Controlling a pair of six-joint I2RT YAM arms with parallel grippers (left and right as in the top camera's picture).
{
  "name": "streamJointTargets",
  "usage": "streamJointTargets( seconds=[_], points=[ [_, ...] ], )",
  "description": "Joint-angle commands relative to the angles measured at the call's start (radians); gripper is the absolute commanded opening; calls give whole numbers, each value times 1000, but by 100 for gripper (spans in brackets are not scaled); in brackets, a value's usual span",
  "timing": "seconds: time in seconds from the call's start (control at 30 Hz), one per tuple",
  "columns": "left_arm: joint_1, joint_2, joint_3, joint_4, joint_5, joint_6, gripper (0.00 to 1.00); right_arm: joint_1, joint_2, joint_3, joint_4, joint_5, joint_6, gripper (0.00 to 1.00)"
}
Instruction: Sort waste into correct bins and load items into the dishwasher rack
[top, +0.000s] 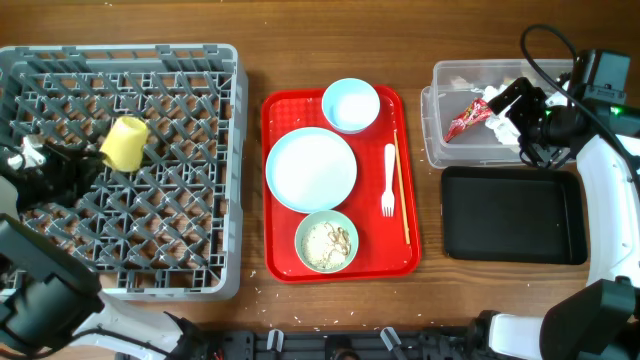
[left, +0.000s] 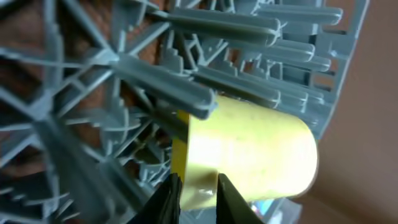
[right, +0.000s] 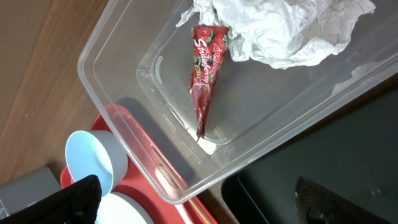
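Observation:
The small yellow cup (top: 125, 143) lies on its side among the pegs of the grey dishwasher rack (top: 232, 150). My left gripper (top: 98, 157) reaches it from the left. In the left wrist view its two fingertips (left: 198, 194) flank the wall of the cup (left: 249, 149) at the rim, slightly open around it. My right gripper (top: 506, 112) hangs wide open over the clear tub (top: 440, 110), holding nothing. Inside the tub lie the red wrapper (right: 205, 74) and the crumpled tissue (right: 286, 31).
The red tray (top: 275, 180) in the middle carries a pale blue plate (top: 311, 169), an empty bowl (top: 350, 104), a bowl with rice scraps (top: 326, 241), a white fork (top: 388, 180) and chopsticks (top: 401, 190). A black tray (top: 510, 215) sits in front of the tub.

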Motion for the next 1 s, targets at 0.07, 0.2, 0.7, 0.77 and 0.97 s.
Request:
streamJointTargets(
  seconds=[0.07,0.2,0.7,0.77,0.97],
  points=[
    [-10,-190,-8,-28,-96,-22,18,0,-10,8,3,10,6,100],
    [-76,-305,-8,-62,-312,-68,16,0,-10,8,3,10,6,100],
    [-510,-189,-8,248,-679,-46,4,0,-10,8,3,10,6,100],
    [-510,-169,-8,243,-739,-52,4,0,-10,8,3,10,6,100],
    [-496,-172,-8,200,-851,-95,4,0,-10,8,3,10,6,100]
  ],
)
